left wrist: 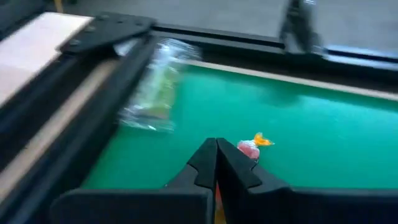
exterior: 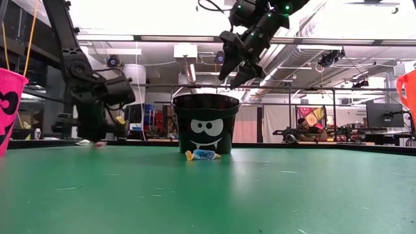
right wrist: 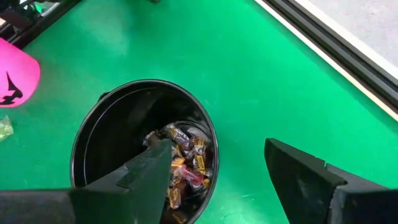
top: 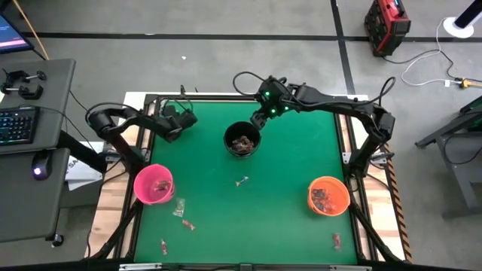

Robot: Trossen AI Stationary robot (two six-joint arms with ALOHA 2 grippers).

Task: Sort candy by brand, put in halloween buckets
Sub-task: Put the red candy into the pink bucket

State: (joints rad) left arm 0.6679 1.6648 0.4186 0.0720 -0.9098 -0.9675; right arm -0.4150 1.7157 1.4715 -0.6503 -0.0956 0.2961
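Pink plastic forms the bucket (top: 154, 185) at the near left of the green table (top: 286, 158), with wrapped sweets inside and several loose candies (top: 181, 208) scattered just beside it. At the far left, the left gripper (top: 183, 119) is held clenched over a small pinkish sweet (left wrist: 250, 148). In the middle, the black bucket (top: 242, 140), printed with a fanged face, is seen under the released, empty right gripper (top: 260, 115). Another candy (top: 242, 181) lies nearer. At the right stands the orange bucket (top: 328, 195). No wrapper lettering can be read.
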